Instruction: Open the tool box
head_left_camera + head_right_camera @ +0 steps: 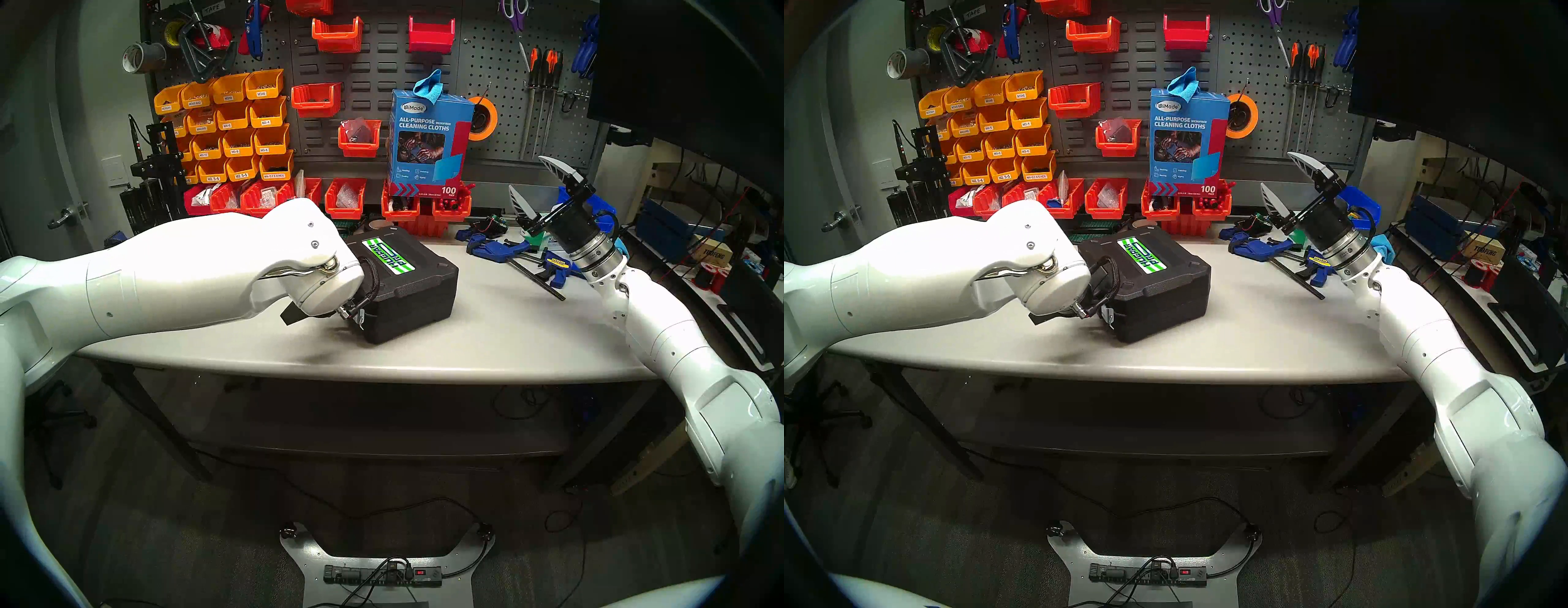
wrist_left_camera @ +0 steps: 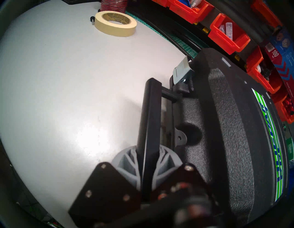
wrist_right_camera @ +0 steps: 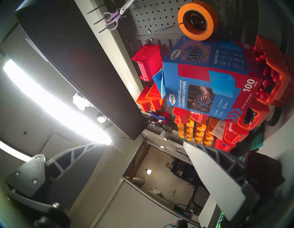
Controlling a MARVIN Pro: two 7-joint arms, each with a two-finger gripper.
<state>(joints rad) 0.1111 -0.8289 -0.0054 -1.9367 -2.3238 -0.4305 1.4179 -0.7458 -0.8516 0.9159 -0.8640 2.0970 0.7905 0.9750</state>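
1. The tool box (image 1: 407, 280) lay flat near the middle of the desk (image 1: 488, 335), sticker side up, its handle edge turned toward seven o'clock in the head view.
2. In the left wrist view the black handle (image 2: 149, 127) ran straight between the grey fingers (image 2: 127, 160) of the left pincer (image 2: 147, 160), which was clenched on the bar.
3. A silver latch (image 2: 181, 71) sat on that same edge at about one o'clock from the handle. It looked flipped up, though I could not tell for sure. A second latch (image 1: 361, 317) glinted just below the left wrist in the head view.
4. My read was that the step in hand was steadying or repositioning the case by its handle, with the lid not raised.
5. The right pincer (image 1: 536, 187) hung released at three o'clock from the case, well apart from it, fingers spread and pointing upward, holding nothing.
6. The next move, I judged, called for both latches to be confirmed free. Then the lid edge would need lifting while the base stayed pinned, likely work for the idle right arm.
7. A roll of masking tape (image 2: 115, 23) lay behind, at eleven o'clock from the handle.
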